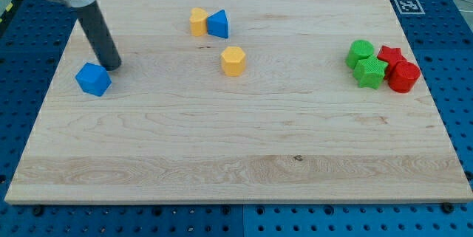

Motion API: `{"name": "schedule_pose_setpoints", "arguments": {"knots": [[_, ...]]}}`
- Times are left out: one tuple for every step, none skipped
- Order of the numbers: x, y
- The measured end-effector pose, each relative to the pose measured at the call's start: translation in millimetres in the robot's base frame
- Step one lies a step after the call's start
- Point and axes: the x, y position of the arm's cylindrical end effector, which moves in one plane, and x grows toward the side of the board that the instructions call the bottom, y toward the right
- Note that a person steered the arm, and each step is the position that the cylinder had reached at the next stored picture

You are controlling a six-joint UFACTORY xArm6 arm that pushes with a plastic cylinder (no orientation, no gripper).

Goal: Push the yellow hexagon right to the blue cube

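Note:
The yellow hexagon (233, 60) lies on the wooden board (236, 156), left of centre in the upper half. The blue cube (93, 79) lies far to the view's left of it. My tip (111, 67) rests on the board just to the upper right of the blue cube, very close to it or touching it. The tip is well to the left of the yellow hexagon. The dark rod rises from the tip toward the view's top left corner.
A second yellow block (198, 21) and a blue triangular block (219, 23) touch each other above the hexagon. At the view's right sit two green blocks (361, 51) (369, 72), a red star (389, 55) and a red block (403, 77), clustered.

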Motion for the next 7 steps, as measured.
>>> {"name": "schedule_pose_setpoints", "arguments": {"knots": [[1.5,40.3],[19.0,104.7],[25.8,185.5],[29.1,269.3],[24.7,308.7],[-1.2,301.2],[-20.6,271.6]]}}
